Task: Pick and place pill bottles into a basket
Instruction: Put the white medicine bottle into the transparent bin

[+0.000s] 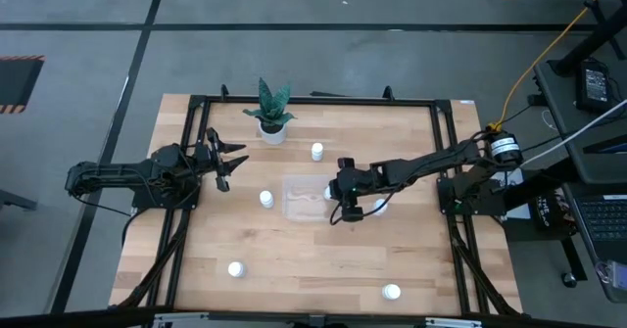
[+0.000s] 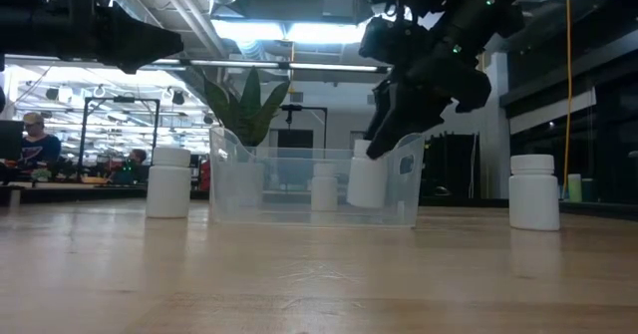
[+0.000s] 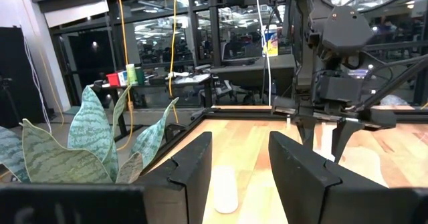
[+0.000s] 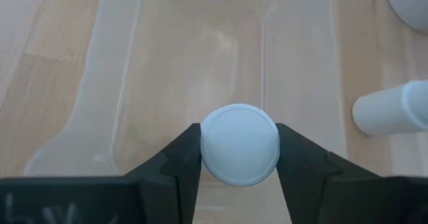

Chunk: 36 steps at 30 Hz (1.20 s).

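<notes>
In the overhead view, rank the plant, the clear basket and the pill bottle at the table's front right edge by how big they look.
Largest to smallest:
1. Clear basket
2. Potted plant, somewhat smaller
3. Front-right pill bottle, far smaller than either

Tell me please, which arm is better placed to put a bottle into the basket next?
The right arm: its gripper is shut on a pill bottle over the basket. The left gripper waits open near the plant.

Wooden table [image 1: 323, 255], black frame round edges. Directly on it: clear basket [image 1: 302, 197] at centre; plant pot [image 1: 271, 128] far left; pill bottles [image 1: 266, 199] scattered: far centre, just left of basket, near left, near right.
</notes>
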### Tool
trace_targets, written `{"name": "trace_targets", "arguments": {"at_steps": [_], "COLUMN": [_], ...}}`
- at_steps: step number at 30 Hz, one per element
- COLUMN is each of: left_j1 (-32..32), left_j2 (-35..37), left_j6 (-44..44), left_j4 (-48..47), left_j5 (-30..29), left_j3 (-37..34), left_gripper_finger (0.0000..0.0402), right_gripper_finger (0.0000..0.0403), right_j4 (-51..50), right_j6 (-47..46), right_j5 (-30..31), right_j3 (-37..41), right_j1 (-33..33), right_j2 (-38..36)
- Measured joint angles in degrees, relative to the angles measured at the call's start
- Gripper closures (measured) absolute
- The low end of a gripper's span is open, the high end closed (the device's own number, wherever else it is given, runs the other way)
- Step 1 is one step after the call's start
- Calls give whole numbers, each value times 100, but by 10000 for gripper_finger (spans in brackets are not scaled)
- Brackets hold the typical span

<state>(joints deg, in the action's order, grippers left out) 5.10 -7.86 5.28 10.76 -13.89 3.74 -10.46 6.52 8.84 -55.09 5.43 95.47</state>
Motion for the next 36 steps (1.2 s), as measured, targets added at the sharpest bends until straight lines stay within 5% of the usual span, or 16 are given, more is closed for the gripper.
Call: {"name": "trace_targets", "arguments": {"at_steps": [21, 36], "left_j1": [0, 0], "left_j2": [0, 0], "left_j6": [0, 0], "left_j4": [11, 7], "left_j5": [1, 0], "left_j3": [0, 1], "left_gripper_finger": [258, 258], "right_gripper_finger": [233, 240], "right_j4": [119, -691], "right_j6": [142, 40], "right_j5": [24, 76], "right_j3": [-3, -520], "right_j1": [-9, -9], "right_j2": [61, 84]}}
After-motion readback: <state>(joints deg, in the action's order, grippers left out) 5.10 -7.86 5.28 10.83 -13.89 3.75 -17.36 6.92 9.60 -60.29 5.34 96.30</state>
